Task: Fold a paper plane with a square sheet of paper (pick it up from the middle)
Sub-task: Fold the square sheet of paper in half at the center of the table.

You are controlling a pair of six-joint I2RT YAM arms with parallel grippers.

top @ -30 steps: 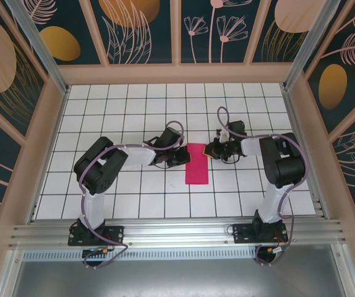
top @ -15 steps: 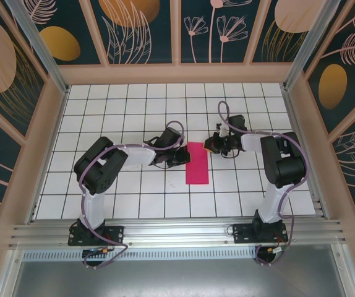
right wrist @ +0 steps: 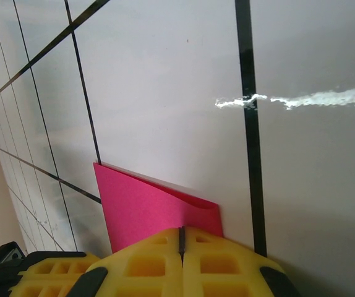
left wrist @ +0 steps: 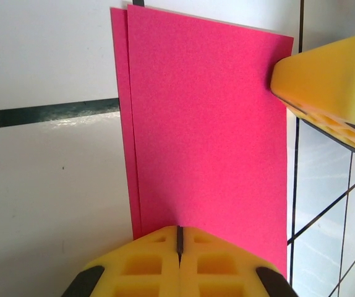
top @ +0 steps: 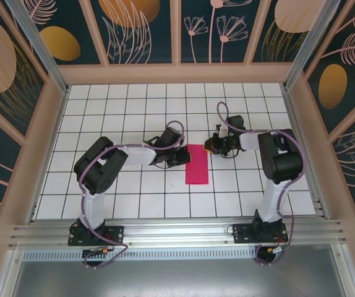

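Observation:
The square sheet of paper (top: 196,164) lies folded in half as a narrow magenta rectangle on the tiled floor. In the left wrist view the paper (left wrist: 208,124) shows two layers slightly offset along one long edge. My left gripper (top: 182,154) is shut, its yellow tips (left wrist: 179,230) resting on the paper's left long edge. My right gripper (top: 209,148) is also shut, its tips (right wrist: 180,232) down at the paper's far right corner, where the top layer (right wrist: 146,204) bows up a little. Neither gripper has paper between its fingers.
White tiled floor (top: 128,105) with dark grid lines, walled by wooden frames and patterned panels (top: 146,31). A white streak of reflected light shows on the tiles beyond the right gripper. The right gripper's yellow finger (left wrist: 326,80) shows in the left wrist view.
The right gripper has shifted a little left and toward the far side, onto the paper's far right corner. The left gripper and the paper have stayed still.

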